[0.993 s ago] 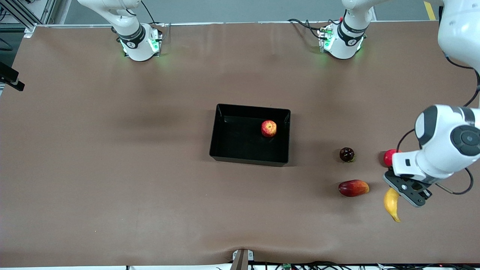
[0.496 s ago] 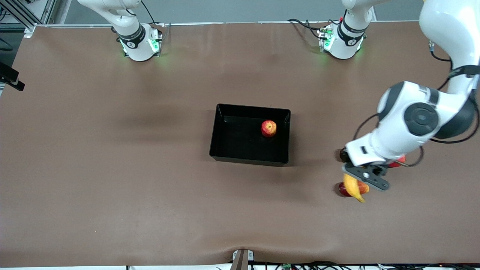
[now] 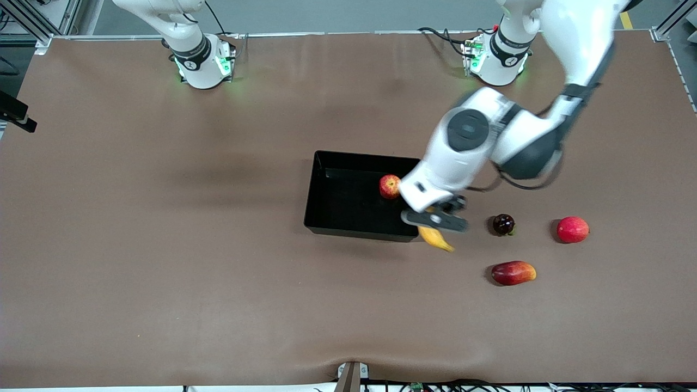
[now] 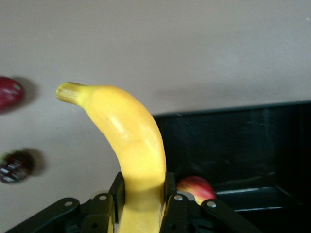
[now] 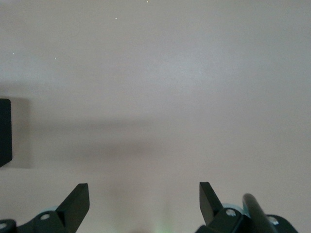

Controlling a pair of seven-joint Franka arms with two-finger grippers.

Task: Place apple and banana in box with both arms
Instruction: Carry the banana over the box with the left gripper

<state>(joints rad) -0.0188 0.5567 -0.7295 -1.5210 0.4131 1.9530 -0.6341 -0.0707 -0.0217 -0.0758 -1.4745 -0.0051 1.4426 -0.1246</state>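
Observation:
A curved yellow banana (image 3: 435, 238) (image 4: 131, 141) hangs in my left gripper (image 3: 434, 219) (image 4: 142, 182), whose fingers are shut on its lower part. The gripper is in the air over the box's corner toward the left arm's end of the table. The box (image 3: 359, 233) (image 4: 243, 131) is a shallow black tray in the middle of the table. The apple (image 3: 390, 186) (image 4: 197, 188), red with yellow streaks, lies inside it by the wall toward the left arm's end. My right gripper (image 5: 144, 194) stands open over bare table, with a black edge of the box (image 5: 4, 131) at the rim of its view.
Three loose fruits lie toward the left arm's end: a dark round one (image 3: 503, 224), a plain red round one (image 3: 573, 229), and an elongated red-yellow one (image 3: 513, 273) nearer the camera. Of the right arm, only the base (image 3: 199, 60) with part of the arm above it and a black part of the hand show in the front view.
My left arm has swept the banana from the left arm's end of the table, over the loose fruits, to the box's corner. The apple has not moved.

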